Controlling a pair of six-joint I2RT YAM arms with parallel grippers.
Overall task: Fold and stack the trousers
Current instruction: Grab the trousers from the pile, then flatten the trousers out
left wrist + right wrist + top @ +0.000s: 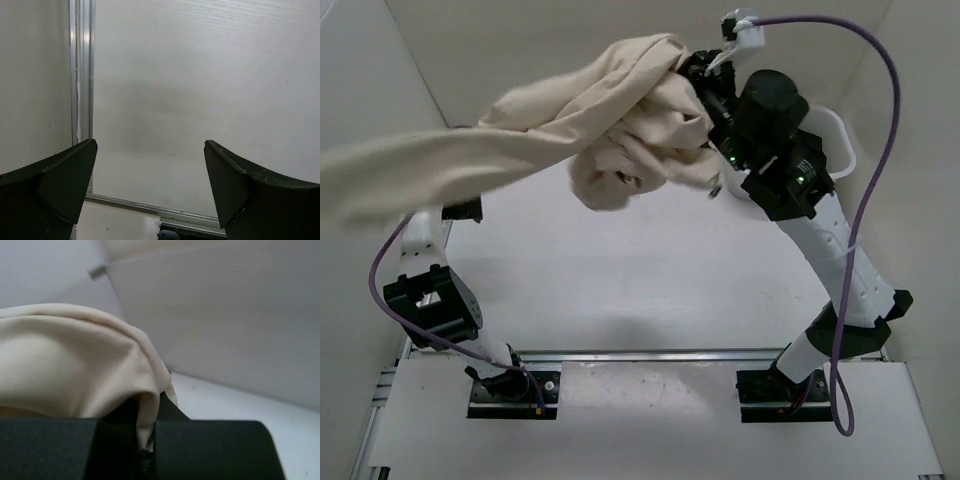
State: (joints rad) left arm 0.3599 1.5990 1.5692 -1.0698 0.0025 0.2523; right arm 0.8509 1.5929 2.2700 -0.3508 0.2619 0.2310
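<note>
From the top view I see the trousers (620, 120) lifted clear above the surface (640, 280), hanging as one crumpled bunch from the right claw (695, 72), which is high at the far side. One long part of the cloth runs off to the left edge of the picture and looks blurred. I judge that the step in hand is picking up and shaking out the garment, because no fold is made yet and nothing lies flat. The left wrist view shows what the top view does not show well: the left claw (150, 150) is released, its two fingers wide apart, with only bare surface and a metal rail (85, 100) under it, and no cloth near it. The right wrist view gives the grip itself (the top view hides it behind the bunch): the jaws are clenched on a thin pinch of beige cloth, and the rest of it bulges to the left of the fingers. For the next move I think the cloth must be lowered and spread flat, and the free claw should take a second edge, since one pinch alone cannot open the legs.
</note>
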